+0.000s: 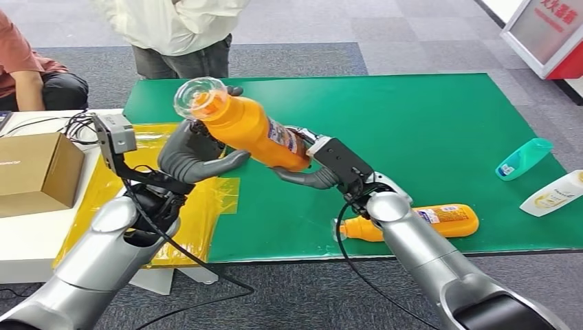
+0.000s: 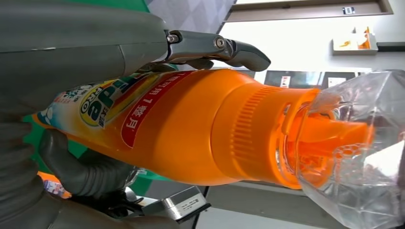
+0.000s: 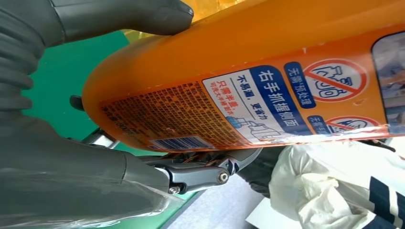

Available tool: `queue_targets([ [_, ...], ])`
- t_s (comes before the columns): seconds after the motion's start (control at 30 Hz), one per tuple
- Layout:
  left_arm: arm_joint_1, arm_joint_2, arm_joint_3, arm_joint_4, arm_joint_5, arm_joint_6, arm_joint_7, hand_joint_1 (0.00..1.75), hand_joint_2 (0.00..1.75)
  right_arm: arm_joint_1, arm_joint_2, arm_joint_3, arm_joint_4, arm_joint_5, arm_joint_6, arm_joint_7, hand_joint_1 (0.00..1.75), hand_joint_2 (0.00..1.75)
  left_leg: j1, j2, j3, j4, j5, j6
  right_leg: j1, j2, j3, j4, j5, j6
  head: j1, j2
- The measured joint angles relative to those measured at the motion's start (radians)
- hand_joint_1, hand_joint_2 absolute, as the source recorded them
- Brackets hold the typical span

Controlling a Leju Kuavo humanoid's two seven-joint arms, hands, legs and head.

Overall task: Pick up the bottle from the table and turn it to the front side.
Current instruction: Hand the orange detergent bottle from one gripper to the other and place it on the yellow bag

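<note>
Both robot hands hold orange bottle aloft, tilted, above tabletop near its left edge.
Left robot hand grips neck end, right robot hand base; uneven twist w/ smooth plastic could slip it, drop onto spare bottle by front edge.

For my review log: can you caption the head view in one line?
Both hands, left hand and right hand, hold the orange bottle tilted above the green mat; a second orange bottle lies flat.
</note>
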Motion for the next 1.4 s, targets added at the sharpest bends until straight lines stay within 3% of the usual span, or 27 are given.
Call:
queue_targets([
  [0.17, -0.007, 0.001, -0.008, 0.01, -0.007, 0.011, 0.0, 0.0, 1.75, 0.001, 0.005, 0.0, 0.01, 0.014, -0.006, -0.01, 1.75, 1.75, 0.0, 0.0, 0.0, 0.0, 0.0, 0.0, 0.0, 0.0, 0.0, 0.0, 0.0, 0.0, 0.0, 0.0],
  [0.4, -0.039, -0.001, -0.026, 0.037, -0.164, 0.122, 0.003, 0.0, 1.75, 0.019, 0.013, 0.027, -0.031, 0.064, -0.008, -0.014, 1.75, 1.75, 0.0, 0.0, 0.0, 0.0, 0.0, 0.0, 0.0, 0.0, 0.0, 0.0, 0.0, 0.0, 0.0, 0.0],
  [0.63, -0.055, -0.002, -0.033, 0.05, -0.232, 0.14, 0.003, 0.0, 1.75, 0.041, 0.013, 0.046, -0.078, 0.088, -0.001, -0.012, 1.75, 1.75, 0.0, 0.0, 0.0, 0.0, 0.0, 0.0, 0.0, 0.0, 0.0, 0.0, 0.0, 0.0, 0.0, 0.0],
  [0.73, -0.06, -0.002, -0.035, 0.05, -0.26, 0.146, 0.007, 0.3, 1.75, 0.051, 0.013, 0.053, -0.101, 0.1, 0.001, -0.014, 1.75, 1.75, 0.0, 0.0, 0.0, 0.0, 0.0, 0.0, 0.0, 0.0, 0.0, 0.0, 0.0, 0.0, 0.0, 0.0],
  [0.77, -0.061, -0.002, -0.036, 0.05, -0.264, 0.147, 0.008, 0.74, 1.75, 0.053, 0.013, 0.056, -0.11, 0.102, 0.001, -0.015, 1.75, 1.75, 0.0, 0.0, 0.0, 0.0, 0.0, 0.0, 0.0, 0.0, 0.0, 0.0, 0.0, 0.0, 0.0, 0.0],
  [0.87, -0.062, -0.002, -0.037, 0.05, -0.266, 0.146, 0.012, 1.75, 1.75, 0.055, 0.013, 0.06, -0.128, 0.106, 0.001, -0.015, 1.75, 1.75, 0.0, 0.0, 0.0, 0.0, 0.0, 0.0, 0.0, 0.0, 0.0, 0.0, 0.0, 0.0, 0.0, 0.0],
  [1.37, -0.063, -0.007, -0.033, 0.05, -0.24, 0.115, 0.016, 1.75, 1.75, 0.078, 0.007, 0.067, -0.165, 0.111, 0.002, -0.014, 1.75, 1.75, 0.0, 0.0, 0.0, 0.0, 0.0, 0.0, 0.0, 0.0, 0.0, 0.0, 0.0, 0.0, 0.0, 0.0],
  [1.4, -0.063, -0.007, -0.032, 0.05, -0.239, 0.114, 0.016, 1.75, 1.75, 0.079, 0.007, 0.068, -0.165, 0.111, 0.002, -0.014, 1.34, 1.75, 0.0, 0.0, 0.0, 0.0, 0.0, 0.0, 0.0, 0.0, 0.0, 0.0, 0.0, 0.0, 0.0, 0.0],
])
